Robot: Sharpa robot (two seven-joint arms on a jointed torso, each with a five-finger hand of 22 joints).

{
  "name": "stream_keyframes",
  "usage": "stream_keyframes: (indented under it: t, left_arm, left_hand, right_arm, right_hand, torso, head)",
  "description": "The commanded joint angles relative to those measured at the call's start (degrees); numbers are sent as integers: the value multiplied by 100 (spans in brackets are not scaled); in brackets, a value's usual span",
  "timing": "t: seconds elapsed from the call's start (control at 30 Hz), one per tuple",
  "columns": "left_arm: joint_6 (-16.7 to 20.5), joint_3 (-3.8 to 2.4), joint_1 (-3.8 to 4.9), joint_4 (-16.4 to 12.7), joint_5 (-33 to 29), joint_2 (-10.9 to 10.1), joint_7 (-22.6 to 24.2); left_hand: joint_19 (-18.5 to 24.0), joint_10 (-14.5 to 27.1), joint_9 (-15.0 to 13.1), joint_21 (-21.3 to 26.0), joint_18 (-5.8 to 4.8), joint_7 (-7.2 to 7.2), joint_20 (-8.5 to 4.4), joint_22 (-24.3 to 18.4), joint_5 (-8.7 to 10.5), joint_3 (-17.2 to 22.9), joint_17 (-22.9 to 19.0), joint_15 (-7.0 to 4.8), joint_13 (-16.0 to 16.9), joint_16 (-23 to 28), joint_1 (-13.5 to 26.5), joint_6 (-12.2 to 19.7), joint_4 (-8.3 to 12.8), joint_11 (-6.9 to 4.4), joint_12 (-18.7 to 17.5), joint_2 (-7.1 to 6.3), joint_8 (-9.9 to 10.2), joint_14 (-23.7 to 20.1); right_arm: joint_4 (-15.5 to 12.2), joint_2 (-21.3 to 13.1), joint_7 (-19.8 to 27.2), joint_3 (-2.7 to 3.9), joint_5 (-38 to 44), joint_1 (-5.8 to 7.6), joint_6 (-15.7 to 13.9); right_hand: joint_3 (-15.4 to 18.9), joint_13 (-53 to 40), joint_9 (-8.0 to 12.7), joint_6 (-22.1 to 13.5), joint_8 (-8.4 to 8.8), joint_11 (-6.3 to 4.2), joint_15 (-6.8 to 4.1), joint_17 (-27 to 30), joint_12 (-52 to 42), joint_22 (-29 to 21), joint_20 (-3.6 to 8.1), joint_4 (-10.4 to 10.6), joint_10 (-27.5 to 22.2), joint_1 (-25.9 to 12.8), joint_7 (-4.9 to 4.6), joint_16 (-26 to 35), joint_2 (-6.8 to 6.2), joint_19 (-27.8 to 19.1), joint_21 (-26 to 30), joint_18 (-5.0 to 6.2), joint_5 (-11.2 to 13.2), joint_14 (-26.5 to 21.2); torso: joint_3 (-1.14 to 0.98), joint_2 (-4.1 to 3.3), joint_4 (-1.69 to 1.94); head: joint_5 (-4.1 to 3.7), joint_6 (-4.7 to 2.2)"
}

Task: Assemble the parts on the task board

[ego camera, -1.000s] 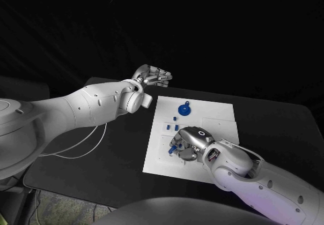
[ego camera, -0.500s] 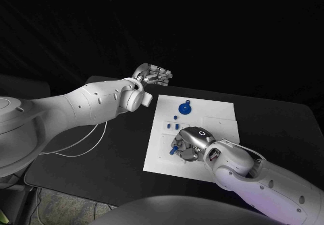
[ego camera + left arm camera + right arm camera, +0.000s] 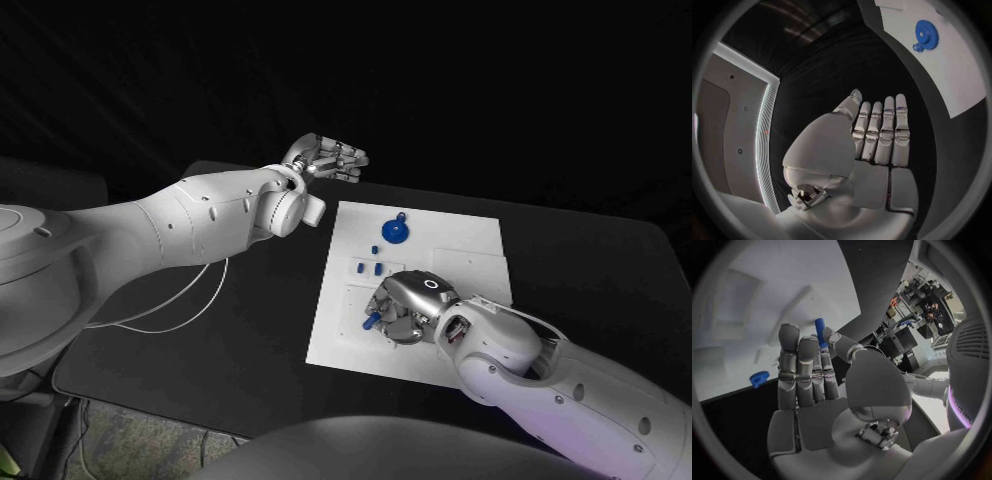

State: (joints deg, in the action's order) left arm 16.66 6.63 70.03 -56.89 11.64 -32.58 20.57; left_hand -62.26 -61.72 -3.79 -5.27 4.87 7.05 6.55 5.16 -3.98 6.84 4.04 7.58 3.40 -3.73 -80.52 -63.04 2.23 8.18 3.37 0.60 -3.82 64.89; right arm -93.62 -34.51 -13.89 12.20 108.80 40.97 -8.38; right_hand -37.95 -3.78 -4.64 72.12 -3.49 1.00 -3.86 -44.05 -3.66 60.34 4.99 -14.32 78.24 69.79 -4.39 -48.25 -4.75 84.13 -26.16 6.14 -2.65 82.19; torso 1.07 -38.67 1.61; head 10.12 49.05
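Your left hand (image 3: 326,160) hangs at the far edge of the table (image 3: 202,300), away from the white board (image 3: 418,240), fingers (image 3: 879,135) straight and side by side, nothing in them (the left wrist view shows a bare palm).

On the board, a blue gear (image 3: 395,233) lies flat near the far edge, and a few small blue pegs (image 3: 365,266) sit just nearer than it, left of centre. Whether those pegs stand in holes or lie loose is too small to tell.

Your right hand (image 3: 408,310) is low over the board's near half, pinching a blue pin (image 3: 820,332) at its fingertips; in the head view the pin (image 3: 369,319) pokes out on the hand's left side.

The risk, as I judge it: the grip is shallow, right at the tips, so the pin could tilt or roll out as you press, or meet the board off-centre and skid. The hand itself covers whatever socket lies under it, so you cannot check alignment from above, and the right wrist view shows white board, dark table and the room beyond the pin.
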Motion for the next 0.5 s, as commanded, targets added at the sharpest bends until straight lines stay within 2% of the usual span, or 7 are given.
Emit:
stream_keyframes:
  t: [0.03, 0.3, 0.5]
  left_arm:
    - [-75, -4, 3, -8, -37, 8, 24]
    - [-83, -4, 3, -9, -38, 16, 19]
    - [-95, -3, 3, -8, -39, 21, 14]
  left_hand:
    - [-2, 35, 2, -6, 78, 8, 16, -6, 19, -14, -4, -9, -5, 21, 25, 0, -2, -4, 1, 38, 22, -42]
    - [-2, 35, 2, -6, 78, 8, 16, -6, 19, -14, -4, -9, -5, 21, 25, 0, -2, -4, 1, 38, 22, -42]
    - [-8, 41, 2, -5, 81, 9, 17, -20, 23, -28, -3, -9, -5, 20, 17, 8, -12, -3, 1, 41, 22, -42]
  right_arm:
    - [5, 46, -138, -35, 248, -6, 83]
    - [10, 109, -360, -162, 496, -6, 142]
    - [-1, 153, -405, -220, 519, -3, 151]
  right_hand:
    - [-35, -4, -44, 33, -23, -9, -15, 1, -21, 8, 40, 1, 31, -8, 4, 19, 58, 195, 22, 76, -21, -27]
    - [-47, -2, -42, 34, -22, -8, -13, 3, -19, 24, 39, -7, 29, -11, 3, 17, 49, 191, 17, 75, -19, -33]
    - [-44, 0, -34, 20, -19, -2, -10, 6, -13, 17, 36, 2, 10, -27, -3, 19, 38, 179, 64, 77, -21, -46]
  torso:
    - [3, 1, 1]
    - [7, 5, 3]
    - [8, 1, 4]
  head:
    - [-1, -3]
    - [-3, -7]
    - [-18, -13]
